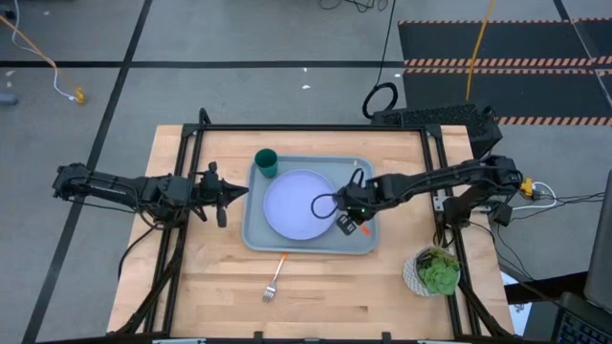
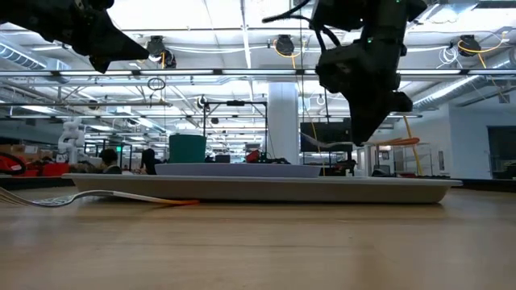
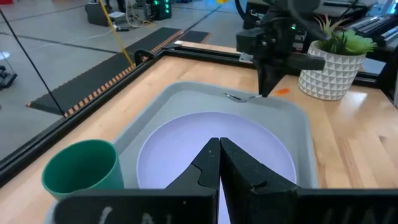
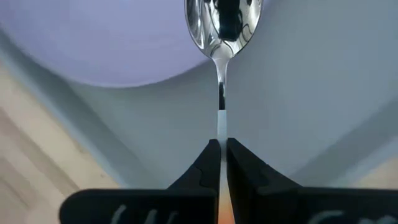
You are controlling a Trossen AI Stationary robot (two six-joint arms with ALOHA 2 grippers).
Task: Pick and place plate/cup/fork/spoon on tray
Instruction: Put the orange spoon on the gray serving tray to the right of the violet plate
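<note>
The grey-blue tray (image 1: 253, 229) lies mid-table with the lavender plate (image 1: 298, 205) flat in it and the green cup (image 1: 266, 162) upright in its far left corner. The fork (image 1: 275, 277) lies on the wood in front of the tray. My right gripper (image 1: 360, 203) is shut on the spoon (image 4: 224, 25) above the tray's right part, beside the plate. My left gripper (image 1: 229, 194) is shut and empty, raised over the tray's left rim. My right gripper pinches the spoon between its two fingers on the white part of the handle, between the silver neck and the orange end. The fingers point down from above and lie across the spoon. The spoon is about level (image 2: 322, 147), clear of the tray, bowl toward the far edge.
A white pot with a green plant (image 1: 435, 272) stands at the table's near right. Black frame rails (image 1: 287, 126) run along the table's edges. Bare wood (image 1: 335, 296) lies in front of the tray.
</note>
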